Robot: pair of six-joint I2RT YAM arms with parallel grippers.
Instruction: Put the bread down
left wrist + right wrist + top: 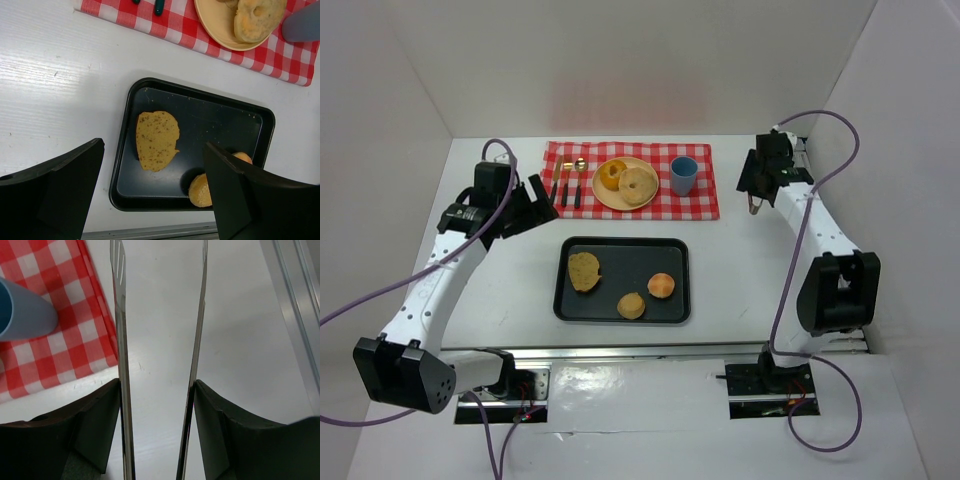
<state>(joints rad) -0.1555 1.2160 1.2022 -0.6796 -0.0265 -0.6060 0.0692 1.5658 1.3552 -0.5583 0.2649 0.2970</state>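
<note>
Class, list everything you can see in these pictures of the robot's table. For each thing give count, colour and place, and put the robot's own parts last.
table: one, white, under everything
cloth: one, red-and-white checked, far middle of table
plate: one, tan, on cloth
bagel: one, pale, on plate
orange ring bread: one, on plate, left of bagel
cup: one, blue, on cloth right of plate
cutlery: count unclear, dark handles, on cloth left of plate
tray: one, black, mid-table
flat bread: one, tan, left in tray
buns: two, golden, right in tray
tongs: one, metal, in right gripper
left gripper: black, open, left of tray
right gripper: black, holding tongs, right of cloth
</note>
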